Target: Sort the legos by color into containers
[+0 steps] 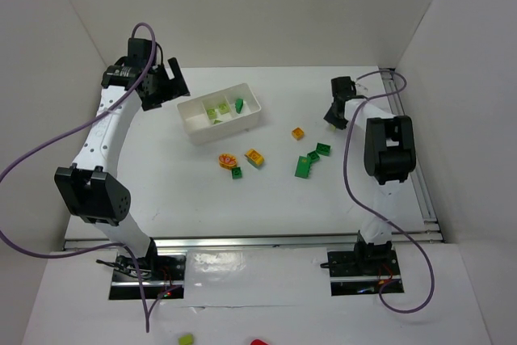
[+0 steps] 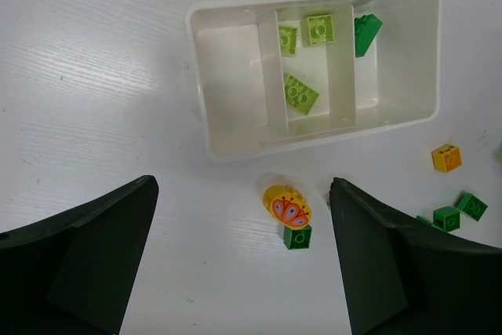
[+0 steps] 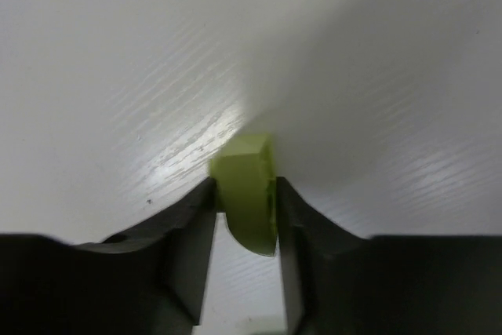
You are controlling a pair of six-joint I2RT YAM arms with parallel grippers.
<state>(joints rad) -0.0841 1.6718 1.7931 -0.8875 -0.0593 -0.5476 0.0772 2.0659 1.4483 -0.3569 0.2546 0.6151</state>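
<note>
The white three-compartment tray [image 1: 233, 128] stands at the back left of the table. In the left wrist view, the tray [image 2: 235, 151] has an empty left compartment, three lime bricks [image 2: 301, 93] in the middle one and a dark green brick [image 2: 365, 32] in the right one. My left gripper [image 1: 164, 85] is open and empty [image 2: 243, 272], above the table beside the tray. My right gripper [image 1: 334, 116] is shut [image 3: 245, 187] on a lime-green brick [image 3: 245, 166], low over bare table at the back right.
Loose on the table are an orange flower-printed piece [image 2: 287, 205] touching a small green brick [image 2: 297, 237], a yellow-orange brick [image 1: 254, 157], an orange brick [image 1: 298, 133] and three dark green bricks [image 1: 304, 167]. White walls enclose the table.
</note>
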